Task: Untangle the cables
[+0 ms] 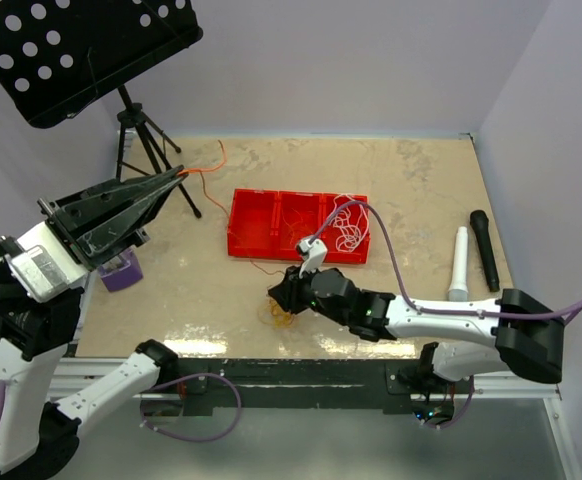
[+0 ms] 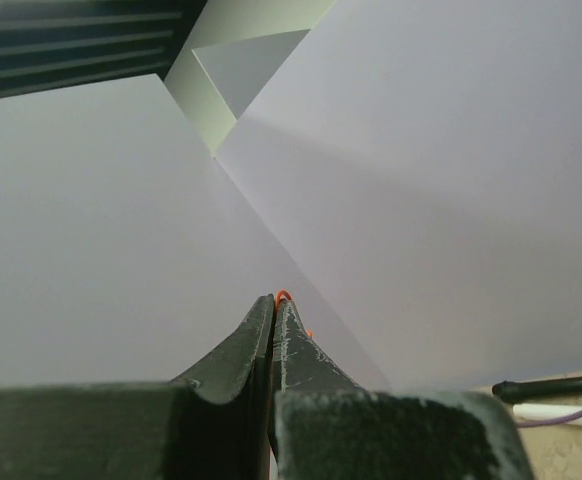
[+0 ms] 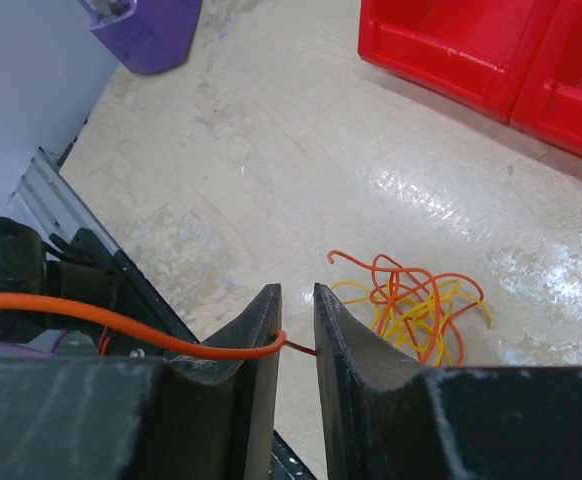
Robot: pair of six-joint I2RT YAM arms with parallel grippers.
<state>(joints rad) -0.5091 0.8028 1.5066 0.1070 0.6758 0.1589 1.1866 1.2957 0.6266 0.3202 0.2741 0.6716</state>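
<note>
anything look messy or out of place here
A tangled clump of orange and yellow cables lies on the table, outside the red tray; one orange strand runs into the right gripper.

The left arm and right arm are white shells with black joints; a purple cable arcs above the right arm. The left gripper and right gripper have dark, scuffed fingers.
</note>
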